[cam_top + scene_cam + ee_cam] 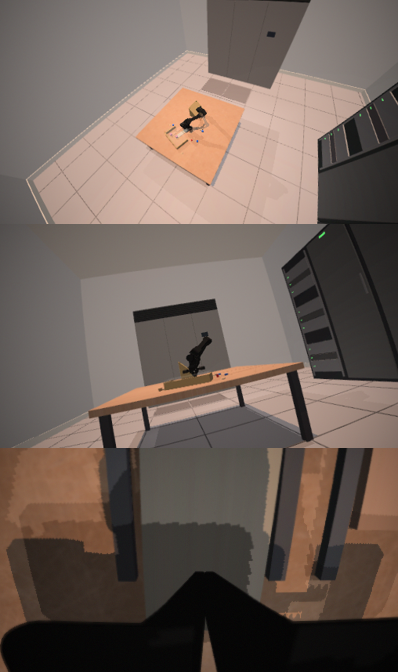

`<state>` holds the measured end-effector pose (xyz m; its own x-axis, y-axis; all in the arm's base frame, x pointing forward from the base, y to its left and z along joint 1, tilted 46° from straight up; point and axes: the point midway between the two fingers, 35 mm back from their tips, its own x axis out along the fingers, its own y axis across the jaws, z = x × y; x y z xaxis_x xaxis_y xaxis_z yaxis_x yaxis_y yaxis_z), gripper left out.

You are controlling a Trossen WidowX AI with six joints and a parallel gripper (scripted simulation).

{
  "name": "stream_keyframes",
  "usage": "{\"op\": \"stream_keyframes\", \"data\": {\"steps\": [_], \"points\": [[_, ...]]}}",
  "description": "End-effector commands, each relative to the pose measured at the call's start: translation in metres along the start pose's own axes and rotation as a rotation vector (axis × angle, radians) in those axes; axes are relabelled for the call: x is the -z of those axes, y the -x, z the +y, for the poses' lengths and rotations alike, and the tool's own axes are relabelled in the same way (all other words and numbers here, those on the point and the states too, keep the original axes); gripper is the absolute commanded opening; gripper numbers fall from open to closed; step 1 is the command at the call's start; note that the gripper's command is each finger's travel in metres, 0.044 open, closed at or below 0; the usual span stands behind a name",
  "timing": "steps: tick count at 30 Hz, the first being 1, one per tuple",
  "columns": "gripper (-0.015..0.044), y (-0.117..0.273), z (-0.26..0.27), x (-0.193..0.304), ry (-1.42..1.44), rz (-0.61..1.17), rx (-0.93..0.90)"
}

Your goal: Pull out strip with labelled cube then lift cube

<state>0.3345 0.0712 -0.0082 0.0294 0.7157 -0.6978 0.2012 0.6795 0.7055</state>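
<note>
My gripper [186, 128] [194, 374] [203, 581] is shut with nothing between its fingertips. It is low at the open side of the tan tray, and in the wrist view its tips overlap a wide grey strip [200, 493]. Whether they touch the strip cannot be told. A pale strip [181, 134] shows beside the gripper in the top view. Small pinkish pieces [171, 135] [176, 136] sit inside the tray; no label is readable, so the labelled cube cannot be told apart.
The tan tray [182, 146] [188, 381] has raised walls. Dark narrow bars [126, 548] [287, 513] [337, 513] flank the grey strip. Small blue pieces [173, 125] [202, 131] [197, 141] and a red one [191, 140] lie around the tray on the table [211, 157]. A tan block [194, 108] stands by the arm's base.
</note>
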Motion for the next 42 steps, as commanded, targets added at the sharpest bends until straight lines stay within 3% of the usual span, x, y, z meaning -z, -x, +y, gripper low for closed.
{"op": "stream_keyframes", "data": {"steps": [1,42], "points": [[0.0000,-0.005,0.000,0.014,-0.014,0.026,0.001],[0.0000,-0.005,-0.001,0.074,-0.016,0.028,0.002]]}}
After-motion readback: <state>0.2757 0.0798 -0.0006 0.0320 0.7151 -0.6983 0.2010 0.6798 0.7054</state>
